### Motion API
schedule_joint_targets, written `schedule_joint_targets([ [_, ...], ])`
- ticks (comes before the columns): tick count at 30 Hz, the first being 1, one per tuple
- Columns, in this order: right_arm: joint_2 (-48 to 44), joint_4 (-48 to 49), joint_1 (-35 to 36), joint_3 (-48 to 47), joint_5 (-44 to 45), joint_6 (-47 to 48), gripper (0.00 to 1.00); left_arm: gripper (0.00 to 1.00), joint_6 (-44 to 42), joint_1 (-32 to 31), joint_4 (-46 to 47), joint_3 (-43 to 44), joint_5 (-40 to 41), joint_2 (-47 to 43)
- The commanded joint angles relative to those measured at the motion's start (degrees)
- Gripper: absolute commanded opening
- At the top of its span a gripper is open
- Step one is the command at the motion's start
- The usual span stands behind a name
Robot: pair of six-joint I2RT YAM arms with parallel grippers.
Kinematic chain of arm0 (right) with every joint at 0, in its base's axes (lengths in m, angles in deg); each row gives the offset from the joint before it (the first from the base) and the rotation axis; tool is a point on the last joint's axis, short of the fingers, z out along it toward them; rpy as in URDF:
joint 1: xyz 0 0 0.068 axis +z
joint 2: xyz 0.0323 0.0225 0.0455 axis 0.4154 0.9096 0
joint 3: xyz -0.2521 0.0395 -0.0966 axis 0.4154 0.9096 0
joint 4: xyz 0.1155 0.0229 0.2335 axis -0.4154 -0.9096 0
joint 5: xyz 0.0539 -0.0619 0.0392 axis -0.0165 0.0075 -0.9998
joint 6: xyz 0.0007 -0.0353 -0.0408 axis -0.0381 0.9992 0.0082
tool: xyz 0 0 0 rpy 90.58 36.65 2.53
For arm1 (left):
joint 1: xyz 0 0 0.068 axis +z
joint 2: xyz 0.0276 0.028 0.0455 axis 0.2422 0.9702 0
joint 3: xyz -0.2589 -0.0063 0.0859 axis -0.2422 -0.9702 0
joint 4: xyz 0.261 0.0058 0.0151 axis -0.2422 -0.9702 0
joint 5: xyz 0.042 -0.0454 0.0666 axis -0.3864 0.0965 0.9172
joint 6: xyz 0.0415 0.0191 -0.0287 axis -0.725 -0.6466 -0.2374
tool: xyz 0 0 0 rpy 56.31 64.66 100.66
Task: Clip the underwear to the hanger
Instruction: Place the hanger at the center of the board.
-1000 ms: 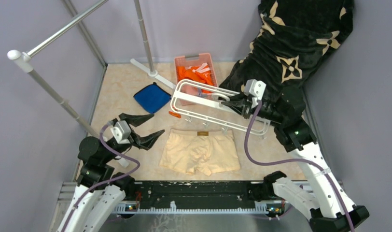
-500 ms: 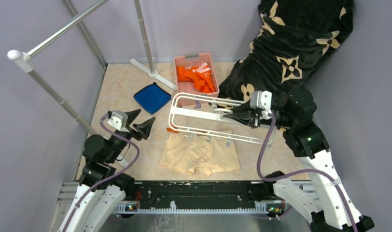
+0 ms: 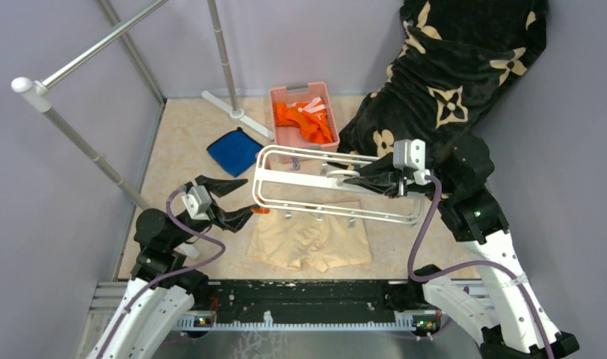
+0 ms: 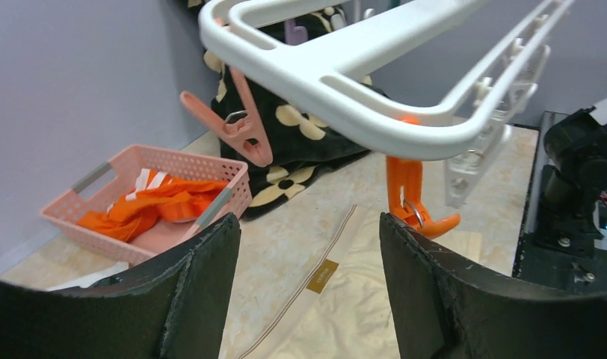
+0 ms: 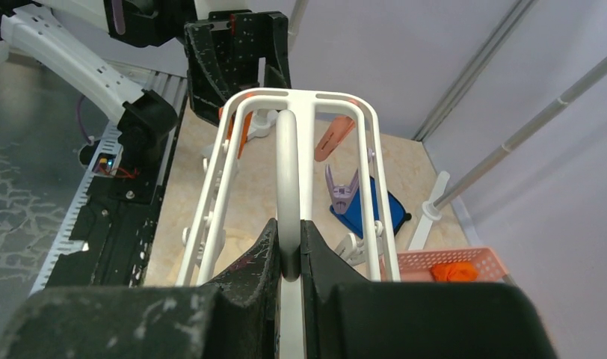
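The pale peach underwear lies flat on the table, its brown label at the waistband. The white hanger is held in the air above it by my right gripper, which is shut on its hook. Small clips dangle from it: an orange one, a pink one, a clear one. My left gripper is open and empty, just left of the hanger's rounded end and near the orange clip.
A pink basket of orange clothes stands at the back. A blue folded cloth lies at the back left. A black patterned blanket fills the back right. The grey rack pole and its white foot stand behind.
My right gripper has moved the hanger nearer, over the underwear's waistband. My left gripper has moved right and down toward the hanger's end and the orange clip.
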Motion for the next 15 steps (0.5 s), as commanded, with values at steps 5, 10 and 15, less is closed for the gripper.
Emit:
schedule_joint_targets([
  [5, 0.73, 7.44, 0.02, -1.75, -1.59, 0.09, 0.0, 0.75, 0.45, 0.14, 7.2, -0.36, -11.0, -0.51],
  [10, 1.22, 6.59, 0.02, -1.61, -1.1, 0.69, 0.0, 0.75, 0.24, 0.09, 7.12, 0.49, -13.71, -0.73],
  [15, -0.16, 2.52, 0.02, -2.77, 0.45, 3.32, 0.0, 0.8, -0.12, 0.1, -0.55, 1.71, -3.17, -3.17],
])
